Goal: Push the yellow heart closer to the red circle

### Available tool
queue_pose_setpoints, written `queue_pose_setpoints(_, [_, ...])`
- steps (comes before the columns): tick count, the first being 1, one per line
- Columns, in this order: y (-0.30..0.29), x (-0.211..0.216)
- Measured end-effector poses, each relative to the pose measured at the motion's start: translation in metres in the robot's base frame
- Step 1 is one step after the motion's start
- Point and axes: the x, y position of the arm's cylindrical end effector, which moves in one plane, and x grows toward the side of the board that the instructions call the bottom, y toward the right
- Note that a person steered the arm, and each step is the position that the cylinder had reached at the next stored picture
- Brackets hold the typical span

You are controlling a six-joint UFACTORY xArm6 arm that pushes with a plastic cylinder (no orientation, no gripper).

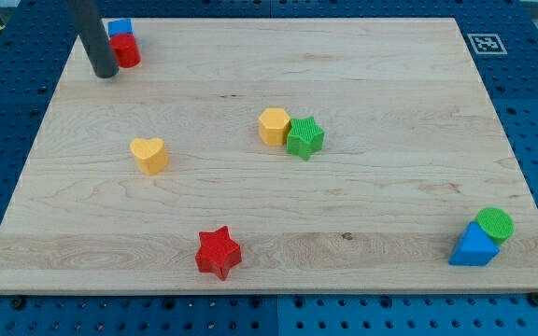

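Observation:
The yellow heart lies at the left middle of the wooden board. The red circle sits near the board's top left corner, touching a blue block just above it. My tip is at the top left, right beside the red circle on its left, and well above the yellow heart.
A yellow hexagon touches a green star near the board's centre. A red star lies at the bottom middle. A blue triangle and a green circle sit together at the bottom right corner.

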Motion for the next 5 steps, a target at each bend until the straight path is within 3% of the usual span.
queue_pose_setpoints(3, [0.025,-0.004])
queue_pose_setpoints(5, [0.025,0.121])
